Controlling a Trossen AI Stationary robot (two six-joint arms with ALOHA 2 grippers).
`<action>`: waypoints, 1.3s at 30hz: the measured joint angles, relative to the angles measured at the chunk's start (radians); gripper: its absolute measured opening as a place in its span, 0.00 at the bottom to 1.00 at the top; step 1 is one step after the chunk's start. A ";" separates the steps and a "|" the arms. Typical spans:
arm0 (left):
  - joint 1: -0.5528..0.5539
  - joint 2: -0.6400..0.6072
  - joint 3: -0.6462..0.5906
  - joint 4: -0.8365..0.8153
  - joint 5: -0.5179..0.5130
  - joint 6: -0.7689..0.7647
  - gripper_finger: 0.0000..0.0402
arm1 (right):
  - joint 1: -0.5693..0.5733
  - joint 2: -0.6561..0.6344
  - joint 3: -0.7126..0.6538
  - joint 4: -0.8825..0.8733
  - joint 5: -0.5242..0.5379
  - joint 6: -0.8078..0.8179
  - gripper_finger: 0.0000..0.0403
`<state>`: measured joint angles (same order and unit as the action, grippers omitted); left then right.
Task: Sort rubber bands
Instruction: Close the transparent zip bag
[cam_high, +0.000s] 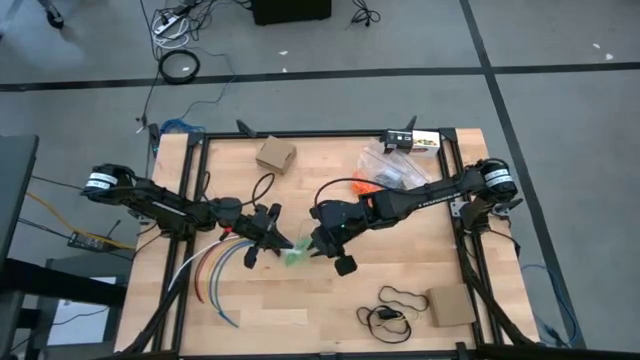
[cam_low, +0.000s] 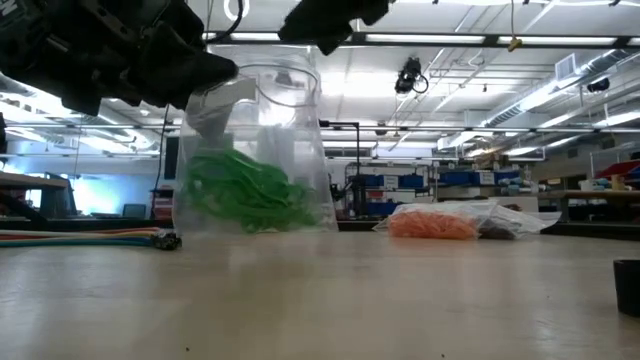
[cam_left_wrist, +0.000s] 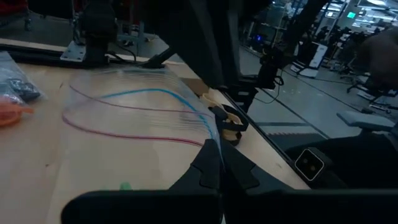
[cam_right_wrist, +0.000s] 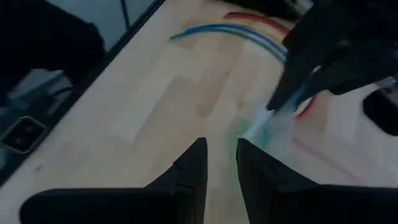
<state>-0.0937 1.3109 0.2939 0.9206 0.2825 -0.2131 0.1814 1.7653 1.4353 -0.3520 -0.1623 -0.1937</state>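
Count at this frame: two arms, each with one claw, left claw (cam_high: 262, 238) and right claw (cam_high: 322, 243). Rubber band heaps: three by colour, one green heap (cam_low: 245, 192) inside one clear upright bag (cam_low: 265, 110), one orange heap (cam_low: 432, 224), one dark heap (cam_low: 495, 232), the latter two in plastic bags whose number cannot be told. Cardboard boxes on worktop (cam_high: 300, 300): two, (cam_high: 275, 155) and (cam_high: 450, 307). One bundle of curved coloured cables (cam_high: 205, 268); one black cord loop (cam_high: 398, 297).
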 joint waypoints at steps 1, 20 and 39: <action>0.000 0.000 0.000 0.002 0.000 0.000 0.00 | 0.000 0.000 0.000 0.022 0.020 -0.012 0.19; 0.000 0.000 0.000 0.008 0.005 -0.002 0.00 | -0.018 0.094 0.000 -0.006 0.098 -0.030 0.19; 0.001 0.000 0.000 0.001 0.036 -0.027 0.00 | -0.025 0.093 0.026 -0.115 0.167 -0.176 0.18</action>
<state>-0.0930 1.3109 0.2939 0.9212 0.3188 -0.2396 0.1566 1.8584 1.4609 -0.4666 0.0048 -0.3699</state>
